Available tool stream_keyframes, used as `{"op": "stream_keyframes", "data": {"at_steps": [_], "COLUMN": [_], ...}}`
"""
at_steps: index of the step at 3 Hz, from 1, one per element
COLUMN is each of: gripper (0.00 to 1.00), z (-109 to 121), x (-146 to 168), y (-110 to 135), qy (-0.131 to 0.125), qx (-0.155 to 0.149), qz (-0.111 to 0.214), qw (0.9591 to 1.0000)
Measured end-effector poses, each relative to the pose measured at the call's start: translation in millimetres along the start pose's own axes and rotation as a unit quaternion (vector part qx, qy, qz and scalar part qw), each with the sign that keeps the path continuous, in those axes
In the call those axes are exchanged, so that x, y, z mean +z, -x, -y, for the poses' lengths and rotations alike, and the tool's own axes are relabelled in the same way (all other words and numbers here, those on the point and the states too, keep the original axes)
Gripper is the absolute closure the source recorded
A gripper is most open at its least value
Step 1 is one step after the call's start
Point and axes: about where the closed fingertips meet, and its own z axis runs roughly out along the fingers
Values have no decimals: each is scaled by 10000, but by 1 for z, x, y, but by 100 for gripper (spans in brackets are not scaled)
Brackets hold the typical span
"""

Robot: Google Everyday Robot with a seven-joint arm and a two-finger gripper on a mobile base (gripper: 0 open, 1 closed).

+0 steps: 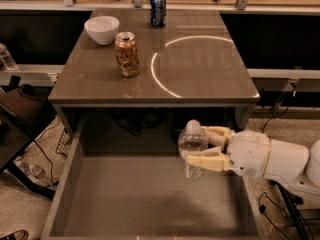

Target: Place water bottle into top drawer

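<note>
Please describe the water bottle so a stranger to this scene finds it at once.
Find the wide table; the open top drawer lies below its front edge. Over the drawer's right half, the tool, reaching from the right, is shut on the water bottle. It is clear plastic with a white cap, unlike the gold-brown can and blue can.

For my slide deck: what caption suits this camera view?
Gripper holds the clear ribbed plastic water bottle upright over the open grey-brown top drawer.

We see the clear water bottle (192, 139) upright, white cap up, gripped by the tool (199, 148) over the open, grey top drawer (125, 201), right side.
</note>
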Motion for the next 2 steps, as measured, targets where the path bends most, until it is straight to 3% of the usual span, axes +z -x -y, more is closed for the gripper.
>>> {"op": "stream_keyframes", "data": {"at_steps": [1,2], "gripper": [100,100], "z": [-18,-18], "x": [44,44], "y": [-17,-17], "qy": [404,405], "qx": [-218,-219], "qz": [43,42], "qw": [9989,9989]}}
